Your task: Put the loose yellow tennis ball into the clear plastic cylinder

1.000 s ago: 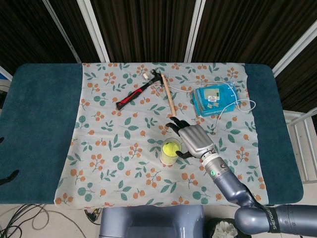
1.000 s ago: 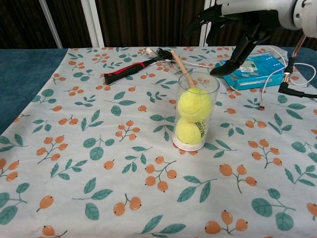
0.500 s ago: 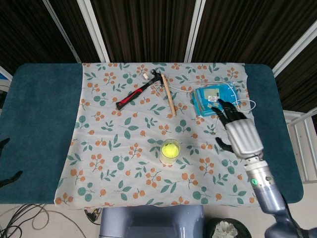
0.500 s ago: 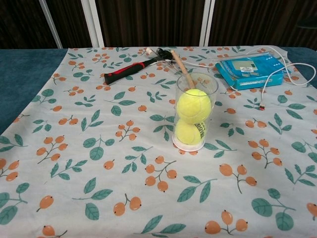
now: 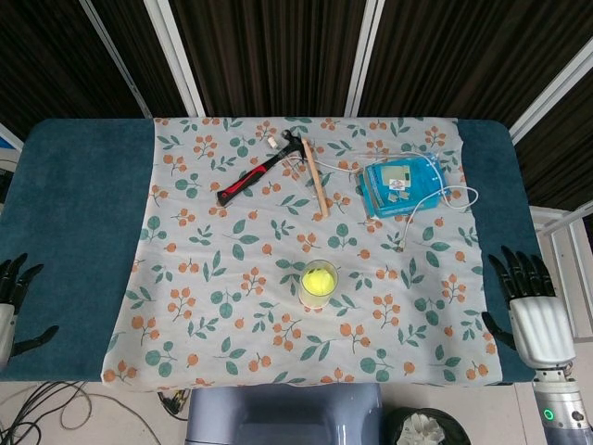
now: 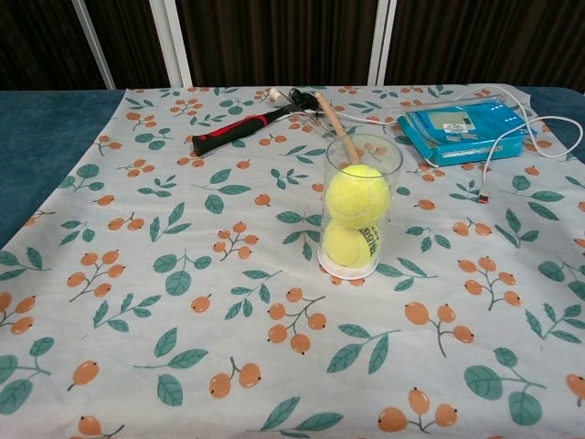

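The clear plastic cylinder (image 6: 361, 208) (image 5: 319, 286) stands upright in the middle of the floral cloth. Inside it two yellow tennis balls are stacked, the upper ball (image 6: 357, 195) (image 5: 320, 279) resting on the lower ball (image 6: 348, 244). No loose ball lies on the cloth. My right hand (image 5: 530, 312) hovers at the table's right front edge, fingers spread and empty, far from the cylinder. My left hand (image 5: 11, 301) shows at the left edge of the head view, fingers apart with nothing in them. Neither hand appears in the chest view.
A red-and-black hammer (image 5: 257, 171) (image 6: 245, 127) and a wooden stick (image 5: 316, 180) (image 6: 337, 127) lie behind the cylinder. A blue packet (image 5: 401, 185) (image 6: 464, 123) with a white cable (image 5: 454, 198) sits at the back right. Teal table cover (image 5: 74, 232) flanks the cloth.
My right hand has pulled away from beside the cylinder, back and right to the table's front right edge. The left hand has come further into view at the left.
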You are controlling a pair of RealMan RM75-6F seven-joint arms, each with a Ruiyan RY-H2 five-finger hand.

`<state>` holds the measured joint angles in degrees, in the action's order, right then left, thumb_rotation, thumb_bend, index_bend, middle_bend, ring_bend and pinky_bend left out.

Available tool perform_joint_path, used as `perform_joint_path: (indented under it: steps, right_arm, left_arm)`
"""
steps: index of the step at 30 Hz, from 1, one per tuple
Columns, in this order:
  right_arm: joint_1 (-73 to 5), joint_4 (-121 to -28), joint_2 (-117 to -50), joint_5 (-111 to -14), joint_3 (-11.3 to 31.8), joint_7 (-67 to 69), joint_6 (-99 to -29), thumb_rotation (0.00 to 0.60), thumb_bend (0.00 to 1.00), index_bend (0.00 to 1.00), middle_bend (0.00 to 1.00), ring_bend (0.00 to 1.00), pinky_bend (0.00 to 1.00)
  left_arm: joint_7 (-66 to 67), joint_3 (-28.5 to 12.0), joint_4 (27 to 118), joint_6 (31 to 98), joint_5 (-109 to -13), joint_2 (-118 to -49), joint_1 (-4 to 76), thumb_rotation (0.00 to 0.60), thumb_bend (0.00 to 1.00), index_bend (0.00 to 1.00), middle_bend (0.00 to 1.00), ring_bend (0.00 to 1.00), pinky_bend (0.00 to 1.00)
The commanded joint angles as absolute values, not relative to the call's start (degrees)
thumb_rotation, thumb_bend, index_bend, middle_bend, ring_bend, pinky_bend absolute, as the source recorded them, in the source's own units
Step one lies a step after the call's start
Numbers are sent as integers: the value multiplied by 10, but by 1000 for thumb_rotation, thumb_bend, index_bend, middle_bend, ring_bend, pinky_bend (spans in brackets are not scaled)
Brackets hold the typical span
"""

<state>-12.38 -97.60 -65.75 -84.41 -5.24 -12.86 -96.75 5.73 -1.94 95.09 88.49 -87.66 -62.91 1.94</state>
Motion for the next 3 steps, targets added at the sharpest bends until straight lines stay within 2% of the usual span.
perform_joint_path:
  steps: [1, 3]
  right_arm:
    - [-104, -945, -682, -847, -53, -125, -967, 600, 336, 98, 36, 32, 61]
    - [-99, -936, -687, -846, -47, -124, -965, 600, 336, 97, 36, 32, 61]
  left_arm:
    - [62, -17, 951, 883, -880, -631, 20, 600, 21, 157, 0, 0, 0]
    - [65, -16, 952, 882, -881, -632, 21, 600, 21, 157, 0, 0, 0]
